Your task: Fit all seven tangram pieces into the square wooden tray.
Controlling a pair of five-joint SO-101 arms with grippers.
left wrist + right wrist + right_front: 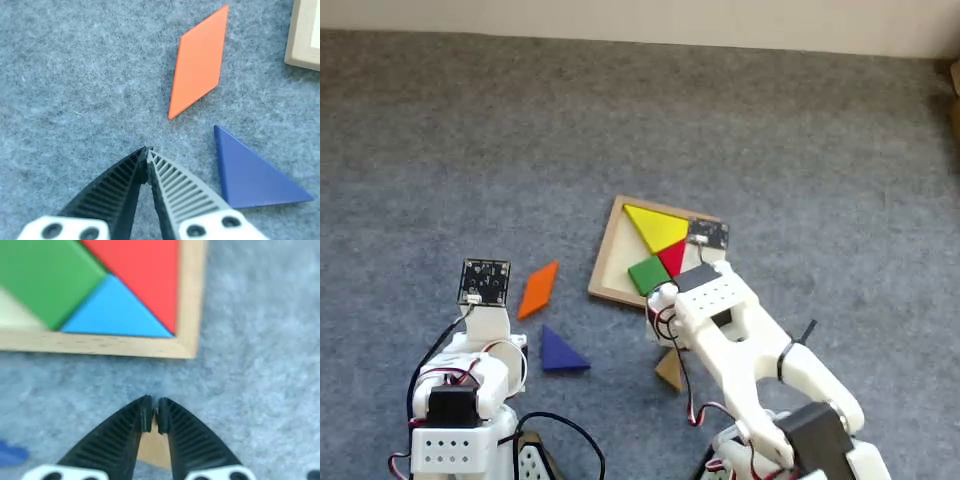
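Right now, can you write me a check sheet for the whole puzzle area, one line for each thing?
Surface: grey carpet, flat.
Job's things: the wooden tray holds the yellow triangle, red triangle, green square and light blue triangle. The orange parallelogram, dark blue triangle and tan piece lie outside it on the carpet.
Clutter: nothing seen.
Grippers: left claw shut, over bare carpet near the orange parallelogram. Right claw shut, just outside the tray's edge, over the tan piece.
Cables: black cable loops by the left arm's base; thin wires run beside the right arm.
Surroundings: pale strip beyond the carpet.
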